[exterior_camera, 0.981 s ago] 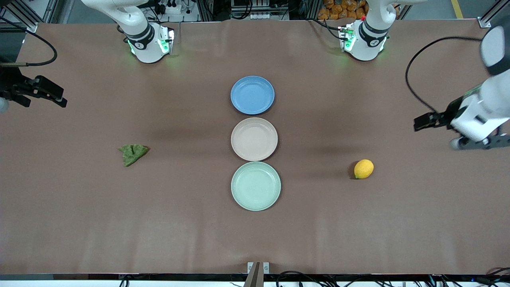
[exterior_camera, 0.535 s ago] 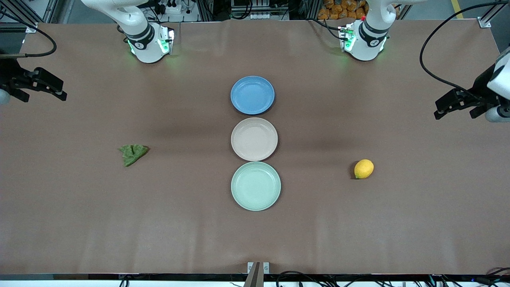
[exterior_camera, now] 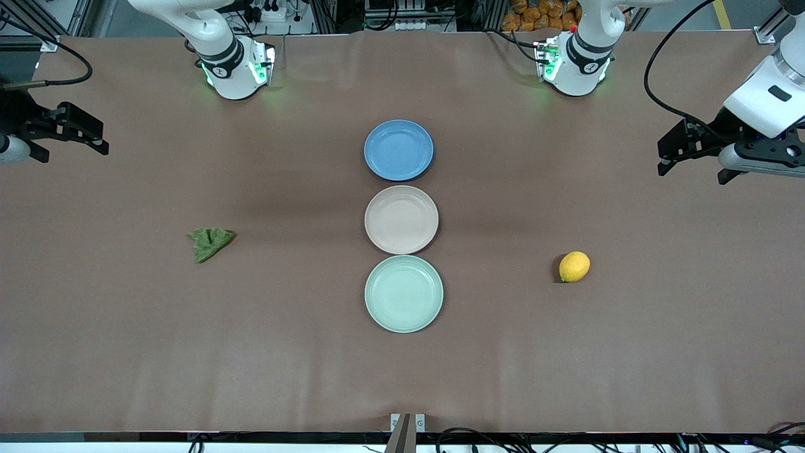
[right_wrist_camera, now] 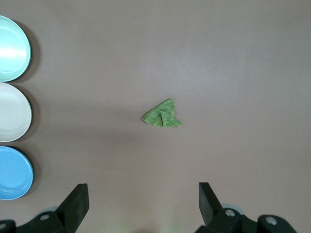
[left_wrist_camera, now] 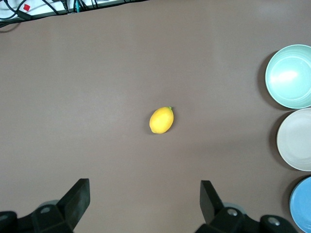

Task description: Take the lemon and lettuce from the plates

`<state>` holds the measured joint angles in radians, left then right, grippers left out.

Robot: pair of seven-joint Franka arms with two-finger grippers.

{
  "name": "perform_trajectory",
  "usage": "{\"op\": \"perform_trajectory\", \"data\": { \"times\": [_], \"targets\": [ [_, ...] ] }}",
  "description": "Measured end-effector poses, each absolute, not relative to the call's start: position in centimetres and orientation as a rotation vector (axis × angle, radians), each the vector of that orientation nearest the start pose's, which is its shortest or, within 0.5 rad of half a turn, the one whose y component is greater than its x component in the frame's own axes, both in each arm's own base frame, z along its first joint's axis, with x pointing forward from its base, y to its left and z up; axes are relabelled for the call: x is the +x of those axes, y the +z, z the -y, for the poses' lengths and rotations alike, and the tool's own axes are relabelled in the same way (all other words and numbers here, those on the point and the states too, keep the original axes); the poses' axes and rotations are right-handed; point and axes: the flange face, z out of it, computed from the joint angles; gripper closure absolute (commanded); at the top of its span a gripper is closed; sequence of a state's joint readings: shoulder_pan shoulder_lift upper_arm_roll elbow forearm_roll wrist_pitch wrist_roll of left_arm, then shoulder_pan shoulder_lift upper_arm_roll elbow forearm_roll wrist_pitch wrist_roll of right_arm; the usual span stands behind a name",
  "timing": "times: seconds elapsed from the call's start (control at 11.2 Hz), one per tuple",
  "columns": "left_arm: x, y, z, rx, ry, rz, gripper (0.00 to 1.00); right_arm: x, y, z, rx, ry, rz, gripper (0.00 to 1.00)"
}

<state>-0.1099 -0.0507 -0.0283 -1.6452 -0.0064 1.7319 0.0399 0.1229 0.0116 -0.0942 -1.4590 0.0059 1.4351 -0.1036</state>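
Observation:
The yellow lemon lies on the bare table toward the left arm's end, off both plates. The green lettuce lies on the bare table toward the right arm's end. The beige plate and the mint plate stand empty in the middle. My left gripper hangs open, high over the table's left-arm end and well clear of the lemon. My right gripper hangs open, high over the right-arm end and away from the lettuce.
An empty blue plate stands in line with the other two, farthest from the front camera. Both arm bases stand along the table's edge by the robots. The brown tabletop stretches wide around everything.
The left arm has swung its gripper away from the lemon, toward the robots' side of the table. The right gripper has barely shifted. Lemon, lettuce and plates have not moved.

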Motion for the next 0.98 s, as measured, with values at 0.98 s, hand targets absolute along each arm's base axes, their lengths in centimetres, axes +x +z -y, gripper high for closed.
{"op": "perform_trajectory", "data": {
  "times": [0.98],
  "targets": [
    [53.8,63.7,7.1,-3.131,-0.129,-0.268,0.00,54.7,64.8,-2.6,-3.115,0.070,0.242,0.00]
  ]
}}
